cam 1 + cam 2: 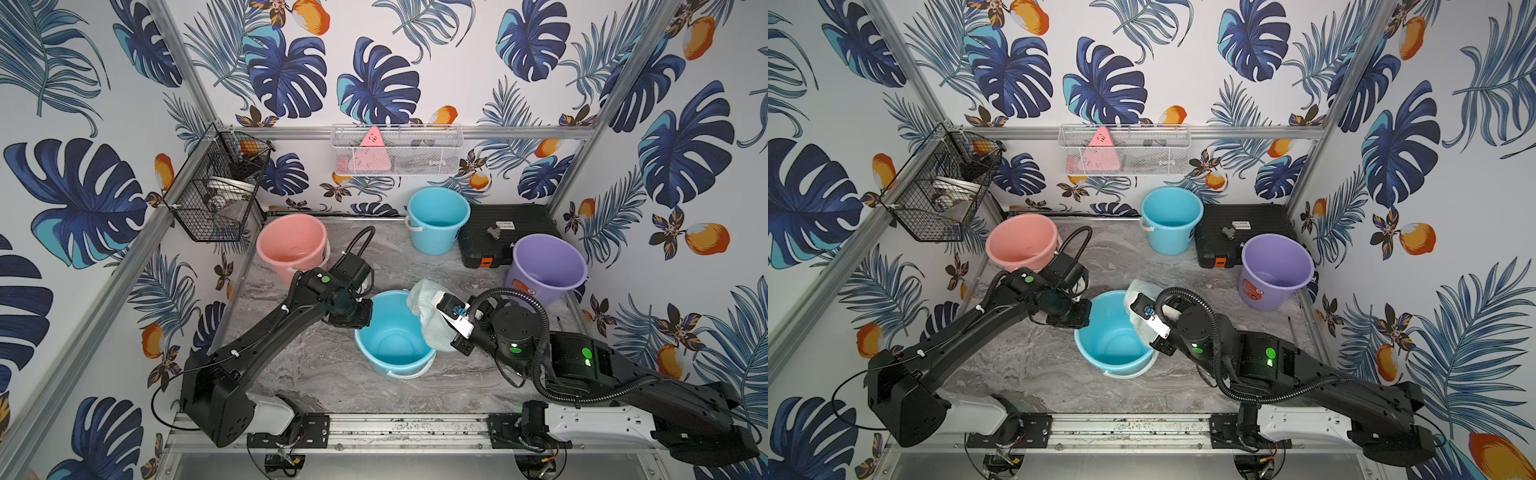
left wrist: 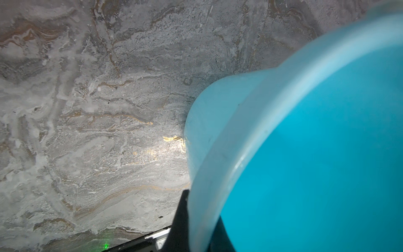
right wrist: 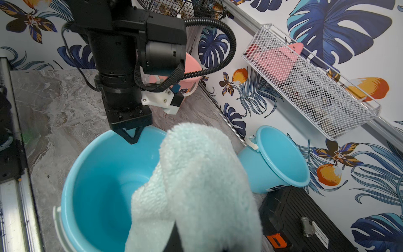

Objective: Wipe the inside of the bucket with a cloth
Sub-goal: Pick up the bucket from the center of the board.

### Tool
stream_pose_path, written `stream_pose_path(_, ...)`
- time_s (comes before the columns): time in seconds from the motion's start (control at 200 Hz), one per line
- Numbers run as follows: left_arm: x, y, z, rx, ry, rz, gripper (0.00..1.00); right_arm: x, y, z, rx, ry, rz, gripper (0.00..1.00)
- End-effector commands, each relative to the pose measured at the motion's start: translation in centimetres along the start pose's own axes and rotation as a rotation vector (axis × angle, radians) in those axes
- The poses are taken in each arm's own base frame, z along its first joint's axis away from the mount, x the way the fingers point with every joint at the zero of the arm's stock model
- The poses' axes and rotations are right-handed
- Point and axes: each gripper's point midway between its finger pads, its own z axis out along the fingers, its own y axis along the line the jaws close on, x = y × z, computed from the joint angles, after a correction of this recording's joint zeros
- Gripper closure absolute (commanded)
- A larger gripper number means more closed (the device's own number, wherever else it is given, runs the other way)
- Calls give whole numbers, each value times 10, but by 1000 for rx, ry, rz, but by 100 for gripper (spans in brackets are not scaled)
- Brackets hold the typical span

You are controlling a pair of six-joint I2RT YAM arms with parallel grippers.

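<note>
The bucket point(image 1: 390, 338) is sky blue and stands upright in the middle of the marble table, seen in both top views point(image 1: 1111, 338). My left gripper point(image 2: 197, 229) is shut on the bucket's point(image 2: 305, 152) rim at its left side, one finger outside the wall and one inside. The right wrist view shows that left gripper point(image 3: 130, 136) pinching the rim. The cloth point(image 1: 430, 318), pale mint and fluffy, hangs bunched over the bucket's right rim. My right gripper point(image 3: 176, 237) is shut on the cloth point(image 3: 196, 174), which covers nearly all of its fingers.
A pink bucket point(image 1: 291, 245) stands at the back left, a second blue bucket point(image 1: 436, 218) at the back centre and a purple bucket point(image 1: 546, 266) at the right. A black case point(image 1: 507, 232) lies behind the purple bucket. A black wire basket point(image 1: 216, 191) and a white mesh basket point(image 1: 397, 149) hang on the walls.
</note>
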Motion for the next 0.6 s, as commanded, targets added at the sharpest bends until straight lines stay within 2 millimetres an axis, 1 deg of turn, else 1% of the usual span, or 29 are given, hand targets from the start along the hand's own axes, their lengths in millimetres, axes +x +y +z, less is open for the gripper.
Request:
stream_pose_path(0.0, -7, 5, -9, -46, -51, 6, 100, -20, -3, -4, -13, -64, 45, 100)
stream_pose_path(0.115, -13, 2, -24, -58, -118, 5, 100, -30, 4, -5, -59, -104, 38, 100)
stream_pose_path(0.23, -14, -10, -36, -19, -166, 33, 100, -34, 18, -2, -123, -121, -18, 100)
stream_pose_path(0.385, -10, -22, -48, 28, -230, 54, 100, -22, 37, 8, -187, -77, -143, 100)
stream_pose_path(0.485, -5, -30, -52, 60, -260, 67, 100, -13, 47, 15, -216, -61, -212, 100)
stream_pose_path(0.57, -1, -33, -53, 52, -283, 85, 100, -5, 55, 22, -226, -56, -268, 100)
stream_pose_path(0.595, 1, -32, -53, 44, -287, 89, 100, -5, 57, 23, -229, -62, -282, 100)
